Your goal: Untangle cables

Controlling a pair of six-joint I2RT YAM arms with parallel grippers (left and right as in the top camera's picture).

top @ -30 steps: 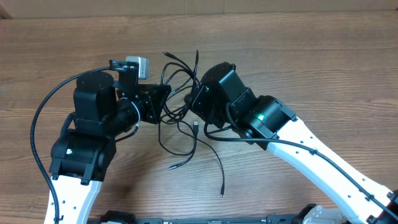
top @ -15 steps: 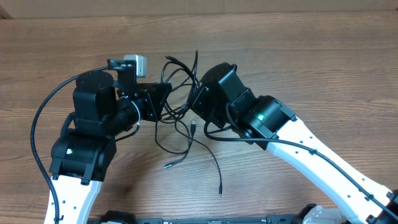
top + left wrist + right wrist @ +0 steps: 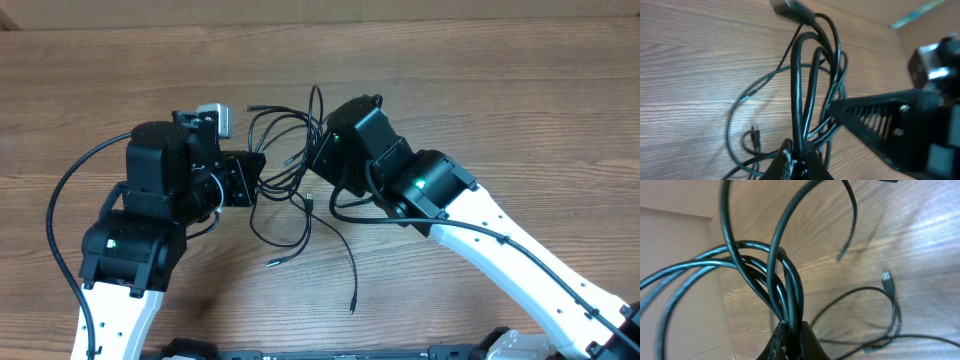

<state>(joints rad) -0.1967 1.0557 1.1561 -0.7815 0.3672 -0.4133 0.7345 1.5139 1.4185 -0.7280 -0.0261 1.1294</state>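
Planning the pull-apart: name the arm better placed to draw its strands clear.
Probably left: the left fingers seem shut on fewer cables, with table beside them; the right fingers clamp a thicker bundle and could anchor.

Brown wood-grain table — evenly lit, with a paler tan strip along its far edge.

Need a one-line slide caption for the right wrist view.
Right gripper shut on a bundle of thin black cables over the wooden table, cable ends hanging loose.

Clamped in the right tool: bunched cables looping upward. Hanging beyond, above the table: cable tips.
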